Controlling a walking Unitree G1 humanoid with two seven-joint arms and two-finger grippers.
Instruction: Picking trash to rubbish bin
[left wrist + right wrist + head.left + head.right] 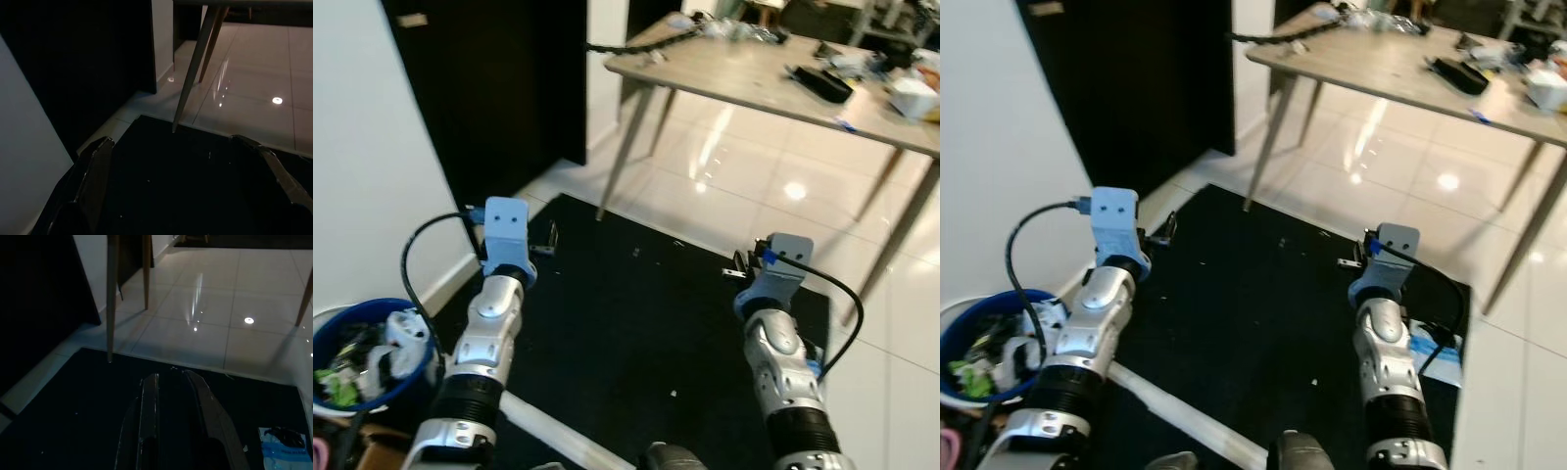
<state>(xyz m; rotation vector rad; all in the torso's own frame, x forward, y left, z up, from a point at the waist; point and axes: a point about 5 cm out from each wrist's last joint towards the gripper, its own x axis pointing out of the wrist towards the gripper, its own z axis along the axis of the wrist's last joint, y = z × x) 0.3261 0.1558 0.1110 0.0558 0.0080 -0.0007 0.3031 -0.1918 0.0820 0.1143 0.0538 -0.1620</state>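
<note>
The robot stands over a black mat [636,323] with both arms held forward and nothing in either tool. The left tool [186,171] has its fingers wide apart above the mat. The right tool [178,396] has its fingers together, almost touching, and grips nothing.

The bin [333,323] is blue and round. It sits just beside the mat, at the robot's left, near the white wall [362,147], and it is already full of mixed trash. One piece of trash is left on the floor: a flat blue and white wrapper [285,449], which lies on the mat at its right edge, close beside the right arm.

I judge that the step in hand is the search for the next piece. The next move should be to bend down, open the right tool and bring it over the wrapper. The wrapper is thin and flat, so pinching its edge may be difficult.

Counted: two tools, one bin, one wrapper, one mat and one bench [744,78] beyond the mat, with clutter on it.
</note>
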